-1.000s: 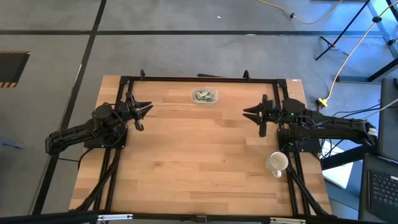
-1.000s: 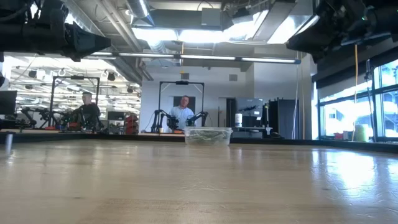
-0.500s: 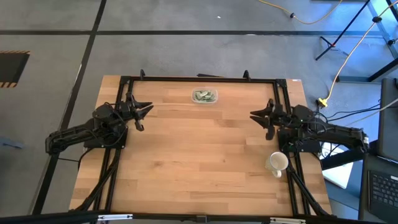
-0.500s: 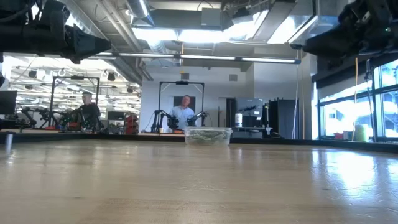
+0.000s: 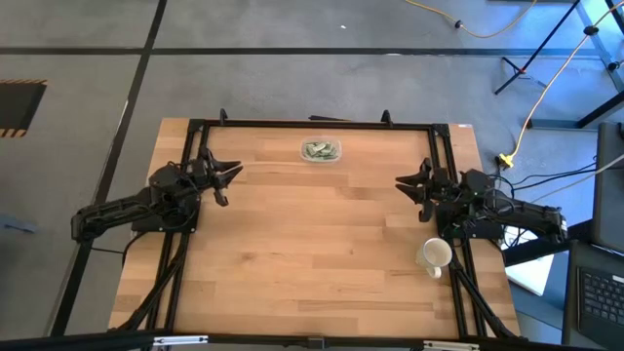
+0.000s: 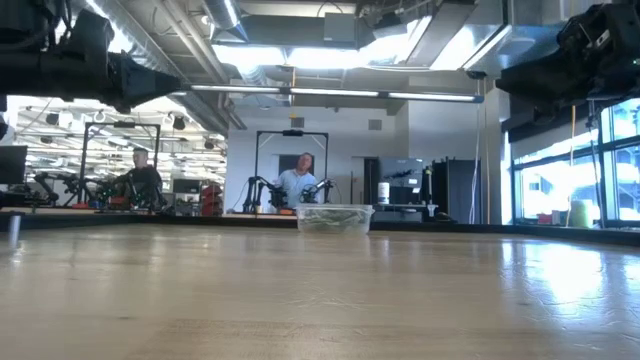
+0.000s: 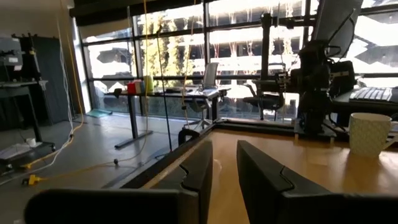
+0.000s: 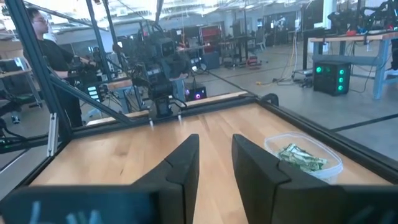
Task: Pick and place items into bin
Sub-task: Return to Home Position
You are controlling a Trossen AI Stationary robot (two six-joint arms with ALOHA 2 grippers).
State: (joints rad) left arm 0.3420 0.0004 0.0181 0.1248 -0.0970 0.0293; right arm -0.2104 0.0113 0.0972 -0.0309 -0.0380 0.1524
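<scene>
Well to the left of the bin, over the left edge of the desk [image 5: 312, 253], the left claw [image 5: 230, 183] hangs with its fingers spread and nothing between them. The left wrist view shows the same open gap. It has barely shifted over the last second, so this arm is as good as parked.

At the middle of the desk's far edge sits the bin [image 5: 303, 152] itself, a small clear tray, with the packets [image 5: 320, 149] heaped inside it, pale green and white. The right wrist view shows that pile through the clear wall. In the high view I can find no packet on the wood outside the bin, so the sorting looks finished rather than paused.

To the right of the bin and nearer the front, the right claw [image 5: 411, 192] is the one that has changed: a second ago it reached farther in toward the bin, and now it has drawn back to the right-hand edge, its arm folded in. Its fingers are spread too, holding nothing. Farther from the bin again, toward the right front corner, a white cup [image 5: 435, 255] stands.

My reading is that both arms are settling into rest poses on either side of the bin, with nothing left to carry. The only care needed is that the right arm stays clear of the cup just beside it.
</scene>
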